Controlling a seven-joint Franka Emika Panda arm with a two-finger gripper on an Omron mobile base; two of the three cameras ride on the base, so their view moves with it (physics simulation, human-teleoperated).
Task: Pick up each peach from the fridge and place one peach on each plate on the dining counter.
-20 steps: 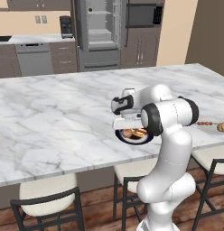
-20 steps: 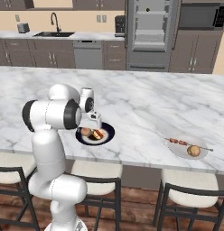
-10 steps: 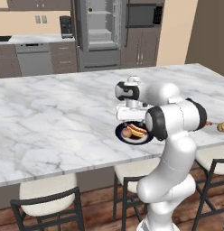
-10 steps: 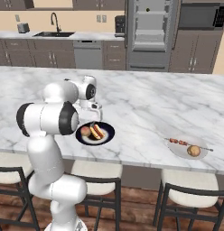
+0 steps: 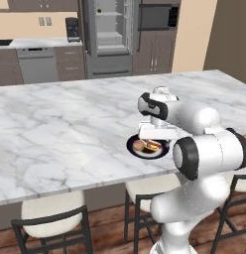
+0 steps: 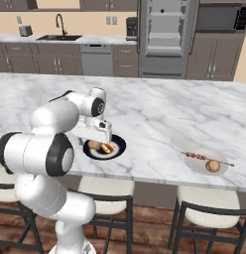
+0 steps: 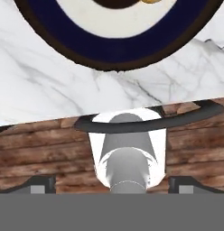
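Note:
A black plate [image 5: 147, 148] [image 6: 104, 148] lies near the front edge of the marble dining counter [image 5: 60, 129] [image 6: 159, 114]. On it rest a reddish-orange peach [image 5: 139, 145] [image 6: 93, 146] and a long bun-like item. My gripper [image 5: 155, 139] [image 6: 97, 137] [image 7: 111, 186] hangs just above the plate, open and holding nothing. Its dark fingertips [image 7: 41, 184] stand wide apart. The hand view looks past the plate's dark blue rim [image 7: 118, 52] to the counter edge. A pale plate [image 6: 207, 161] to the right holds a second peach [image 6: 212, 165] and a skewer. The fridge [image 5: 112, 34] [image 6: 166, 34] stands open behind.
Dark-framed stools [image 5: 50, 218] [image 6: 209, 213] stand along the counter's near side over a wooden floor. Behind are a dishwasher [image 5: 38, 64], a sink with faucet [image 6: 60, 34] and a microwave [image 6: 221, 17]. Bare marble spreads to the left of the black plate.
My hand has stayed close above the black plate while the arm shifted. The peach has stayed on the plate.

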